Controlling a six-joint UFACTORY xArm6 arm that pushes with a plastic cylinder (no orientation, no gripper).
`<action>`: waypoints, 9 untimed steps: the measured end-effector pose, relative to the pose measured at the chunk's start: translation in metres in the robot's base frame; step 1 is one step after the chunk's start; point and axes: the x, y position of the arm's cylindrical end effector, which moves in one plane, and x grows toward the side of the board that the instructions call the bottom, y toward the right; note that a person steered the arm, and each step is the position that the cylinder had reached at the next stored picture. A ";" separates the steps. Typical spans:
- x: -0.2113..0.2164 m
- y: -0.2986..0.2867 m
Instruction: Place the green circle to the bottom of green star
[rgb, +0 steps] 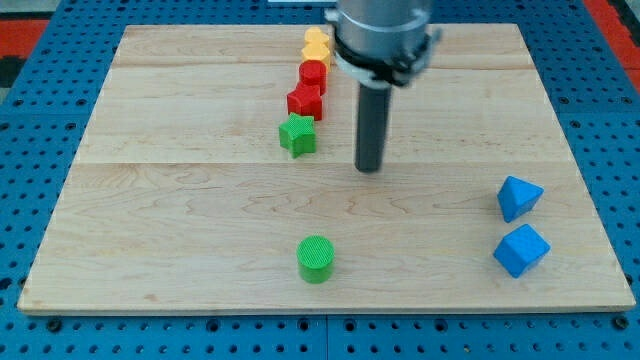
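Note:
The green circle sits near the view's bottom, a little left of centre. The green star lies well above it, in the upper middle of the board. My tip is on the board to the right of the green star, about a block's width or more away, and above and to the right of the green circle. It touches no block.
A red star, a red block and two yellow blocks form a line running up from the green star. Two blue blocks sit at the view's right. The wooden board lies on a blue pegboard.

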 end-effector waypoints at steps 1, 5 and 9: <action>0.050 0.014; 0.067 -0.092; 0.028 -0.091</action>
